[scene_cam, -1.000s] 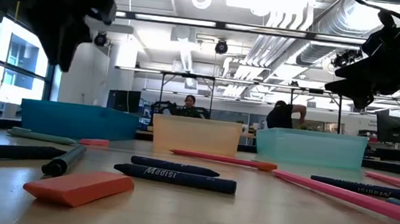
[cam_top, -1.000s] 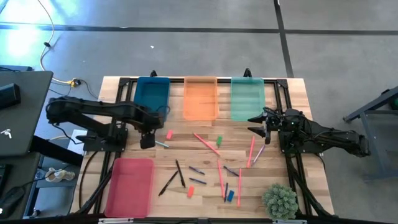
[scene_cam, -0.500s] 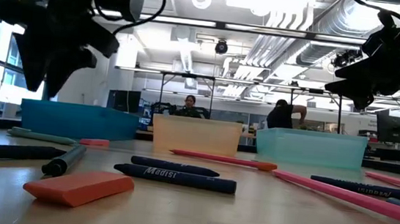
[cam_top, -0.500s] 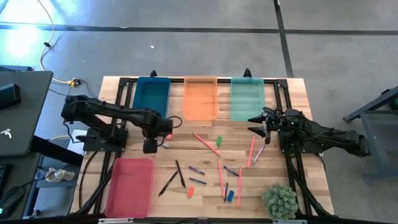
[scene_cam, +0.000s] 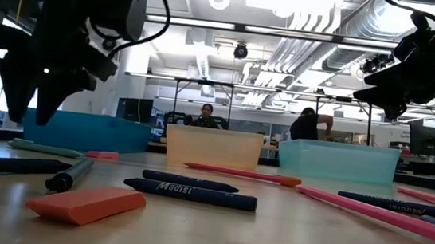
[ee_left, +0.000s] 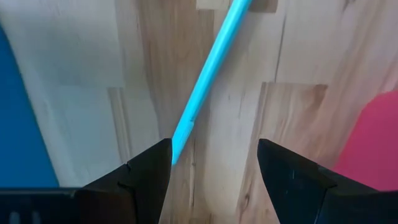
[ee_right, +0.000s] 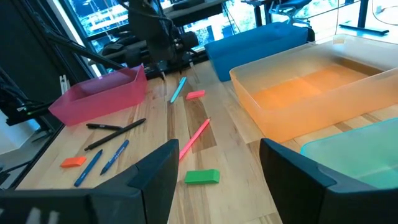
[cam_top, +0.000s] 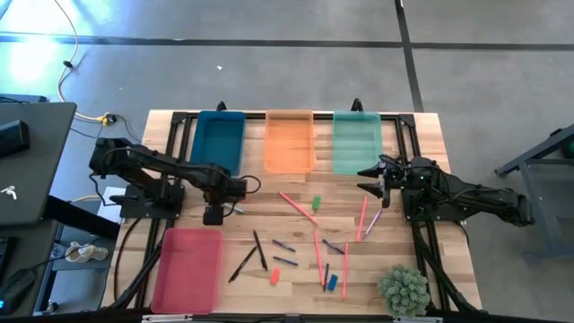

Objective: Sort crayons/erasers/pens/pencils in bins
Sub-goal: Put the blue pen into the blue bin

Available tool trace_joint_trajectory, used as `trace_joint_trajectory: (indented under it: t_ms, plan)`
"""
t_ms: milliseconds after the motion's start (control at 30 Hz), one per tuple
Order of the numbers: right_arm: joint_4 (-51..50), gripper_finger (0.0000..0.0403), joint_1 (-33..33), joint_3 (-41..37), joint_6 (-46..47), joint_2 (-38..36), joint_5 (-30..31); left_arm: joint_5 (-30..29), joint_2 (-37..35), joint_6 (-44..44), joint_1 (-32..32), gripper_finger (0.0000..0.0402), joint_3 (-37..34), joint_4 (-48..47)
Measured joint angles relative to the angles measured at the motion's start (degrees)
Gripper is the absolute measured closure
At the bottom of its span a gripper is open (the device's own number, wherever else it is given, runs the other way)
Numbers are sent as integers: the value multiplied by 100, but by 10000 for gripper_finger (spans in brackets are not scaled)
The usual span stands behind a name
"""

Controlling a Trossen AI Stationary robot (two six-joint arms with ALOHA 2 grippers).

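Note:
My left gripper points down, open, just above the table between the teal-blue bin and the pink-red bin. Below it lies a light blue-grey pen flat on the wood, its near end by one fingertip; in the left wrist view the fingers stand apart with bare wood between them. In the low view the gripper hangs clear of the table. My right gripper waits open and level near the mint bin. A pink eraser lies beside the pen.
The orange bin stands between the teal and mint ones. Long pink-red sticks, dark pens, blue crayons, a green eraser, an orange eraser and a blue eraser lie scattered mid-table. A plant stands near right.
My left gripper has come down toward the light blue-grey pen, drifting a little toward the table's near edge and rolling slightly at the wrist. It has stayed open. Nothing on the table has moved.

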Motion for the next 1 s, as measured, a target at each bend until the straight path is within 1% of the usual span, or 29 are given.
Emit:
trace_joint_trajectory:
  t_ms: [200, 333, 433, 633, 767, 900, 1000]
  plan:
    - [-6, 185, 2, -1, 0, 0, 0, -22, 0, 18, 2, 177, -255, 462]
    - [-6, 185, 0, 0, 0, 0, 0, -48, 0, 45, 7, 177, -262, 504]
    - [-8, 185, 1, 0, 0, 0, 0, -190, 0, 66, 45, 177, -264, 503]
    - [-8, 185, 2, 0, 0, -1, -2, -196, 0, 166, 333, 183, -264, 503]
    - [-8, 185, 2, 0, 0, 0, 0, -71, 2, 239, 460, 193, -264, 505]
    - [-9, 185, 2, 0, 0, 0, -1, 43, 158, 297, 452, 199, -262, 541]
    - [-13, 185, 2, 0, 0, 0, -2, 35, 419, 297, 442, 198, -262, 556]
